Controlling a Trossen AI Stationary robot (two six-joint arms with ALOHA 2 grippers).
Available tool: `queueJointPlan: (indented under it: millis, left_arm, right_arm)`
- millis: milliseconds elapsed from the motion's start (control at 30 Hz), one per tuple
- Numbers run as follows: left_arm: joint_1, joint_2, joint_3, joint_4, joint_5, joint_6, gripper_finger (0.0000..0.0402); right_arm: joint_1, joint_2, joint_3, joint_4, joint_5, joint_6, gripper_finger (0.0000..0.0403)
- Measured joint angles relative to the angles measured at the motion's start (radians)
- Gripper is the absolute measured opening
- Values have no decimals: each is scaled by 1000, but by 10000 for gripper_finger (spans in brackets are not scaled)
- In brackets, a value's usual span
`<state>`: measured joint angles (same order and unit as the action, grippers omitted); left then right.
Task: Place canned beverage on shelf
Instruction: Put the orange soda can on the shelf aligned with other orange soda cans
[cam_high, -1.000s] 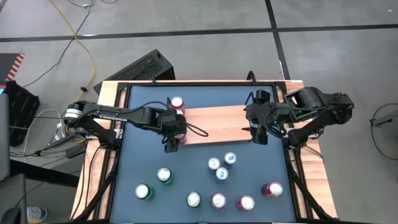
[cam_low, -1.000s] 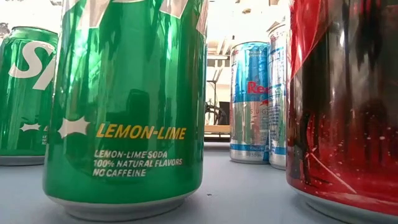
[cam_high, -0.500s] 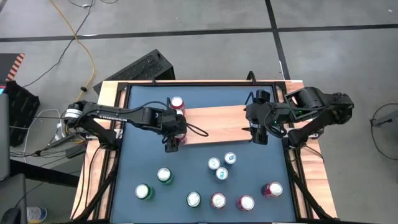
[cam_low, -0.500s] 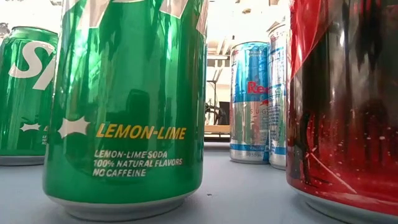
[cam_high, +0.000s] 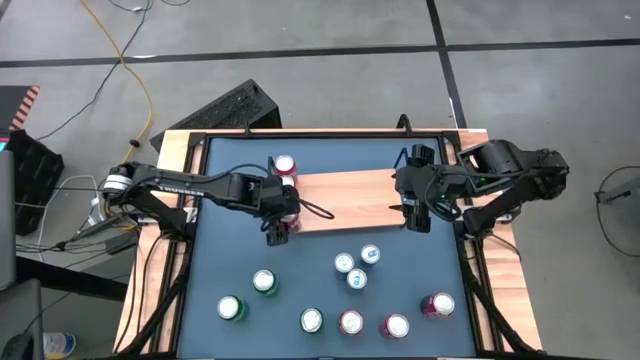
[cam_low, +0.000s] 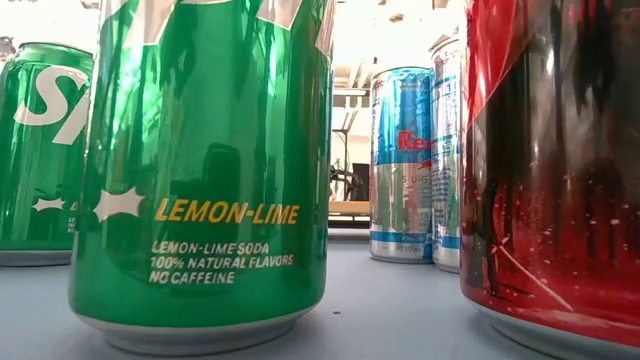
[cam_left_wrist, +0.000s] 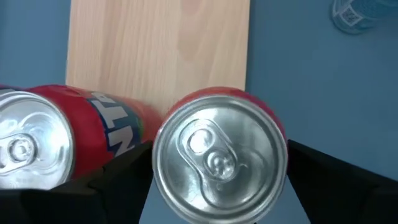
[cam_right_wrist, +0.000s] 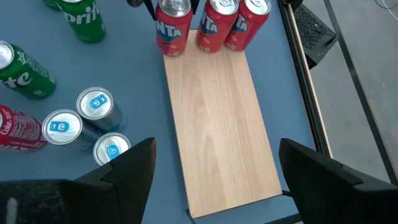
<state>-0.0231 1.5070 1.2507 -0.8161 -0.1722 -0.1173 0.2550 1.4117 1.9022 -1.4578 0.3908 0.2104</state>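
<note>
Overhead, left gripper (cam_high: 279, 222) hung over red can (cam_high: 286, 222) at shelf (cam_high: 350, 200) left end, near edge; second red can (cam_high: 285, 166) beside it; right gripper (cam_high: 419, 208) waited over shelf right end; 
left wrist: can (cam_left_wrist: 219, 154) upright, long axis vertical, tab up, jaws spread either side, apparently clear; release step judged; next, straight lift off; 
right wrist: jaws spread, empty; three red cans (cam_right_wrist: 208, 25) at far end.

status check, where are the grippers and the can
Left gripper open around red can at shelf end, beside two more red cans. Right gripper open, empty, over far end. Nothing blocking.
</note>
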Motion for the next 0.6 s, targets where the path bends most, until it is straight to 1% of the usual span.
queueJointPlan:
  millis: [133,233,400,600]
  left_arm:
    - [0,0,0,1,-2,0,341]
    - [0,0,0,-1,-28,9,342]
    - [-1,0,0,-4,-15,8,343]
    - [-7,0,19,-18,-29,12,343]
  right_arm:
    - [0,0,0,0,0,2,324]
    - [0,0,0,0,0,2,324]
    - [0,0,0,0,0,2,324]
    - [0,0,0,0,0,2,324]
